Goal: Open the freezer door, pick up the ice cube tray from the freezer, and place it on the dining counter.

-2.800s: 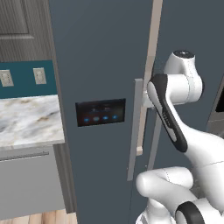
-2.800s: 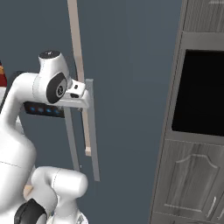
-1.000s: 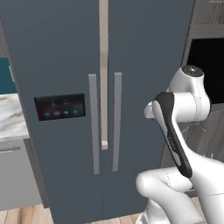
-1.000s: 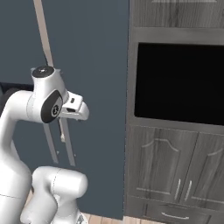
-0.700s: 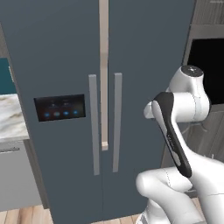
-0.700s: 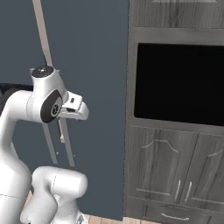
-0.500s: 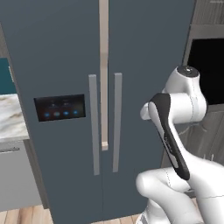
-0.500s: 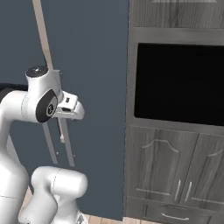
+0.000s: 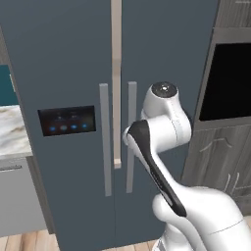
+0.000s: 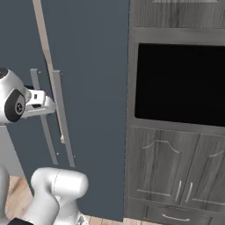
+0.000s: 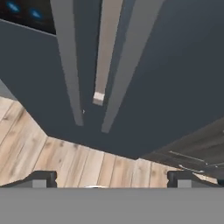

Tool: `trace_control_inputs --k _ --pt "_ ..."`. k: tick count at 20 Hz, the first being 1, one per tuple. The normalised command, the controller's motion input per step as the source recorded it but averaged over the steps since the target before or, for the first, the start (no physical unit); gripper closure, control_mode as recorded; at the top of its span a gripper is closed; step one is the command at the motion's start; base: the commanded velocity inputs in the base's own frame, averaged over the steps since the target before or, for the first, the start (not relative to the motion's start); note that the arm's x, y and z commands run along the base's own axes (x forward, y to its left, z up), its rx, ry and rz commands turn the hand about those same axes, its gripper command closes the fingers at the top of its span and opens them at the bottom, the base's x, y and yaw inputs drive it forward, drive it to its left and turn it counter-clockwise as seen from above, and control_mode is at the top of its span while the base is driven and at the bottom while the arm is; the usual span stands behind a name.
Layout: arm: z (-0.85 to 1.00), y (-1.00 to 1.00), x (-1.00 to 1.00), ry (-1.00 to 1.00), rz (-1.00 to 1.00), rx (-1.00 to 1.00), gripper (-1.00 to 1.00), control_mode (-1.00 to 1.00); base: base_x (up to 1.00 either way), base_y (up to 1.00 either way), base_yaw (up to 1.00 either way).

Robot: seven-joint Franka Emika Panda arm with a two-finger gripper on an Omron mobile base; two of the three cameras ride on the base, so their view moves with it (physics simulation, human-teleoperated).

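Note:
The freezer door (image 9: 59, 63) is the slate-blue door with the black display panel (image 9: 66, 121), and it stands shut. Its long grey handle (image 9: 105, 139) runs beside the plain door's handle (image 9: 130, 137). My gripper (image 11: 113, 180) is open with nothing between its fingers, a short way in front of the two handles and looking down along them. The freezer handle (image 11: 70, 57) lies left of centre in the hand view. From the right base view my hand (image 10: 41, 103) reaches toward the handles (image 10: 61, 116). The ice cube tray is hidden behind the shut door. The dining counter is out of view.
A dark wood cabinet with a black oven front (image 10: 180, 83) stands right of the fridge. A small marble counter (image 9: 10, 132) sits to the left. A beige strip (image 9: 116, 78) runs between the doors. Wood floor (image 11: 65, 162) lies below.
Before one second ago the base drove and the whole view shifted. Since then the arm has swung left toward the door handles. The gripper stays open.

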Motion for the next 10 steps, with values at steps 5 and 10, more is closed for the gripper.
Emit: trace_control_inputs --k 5,10 --pt "0.0 1.0 0.47 0.0 0.15 -0.05 -1.0 -1.0 0.0 0.0 0.0" --pt "0.0 0.95 0.57 0.0 0.03 -0.01 -1.0 -1.0 0.0 0.0 0.0"
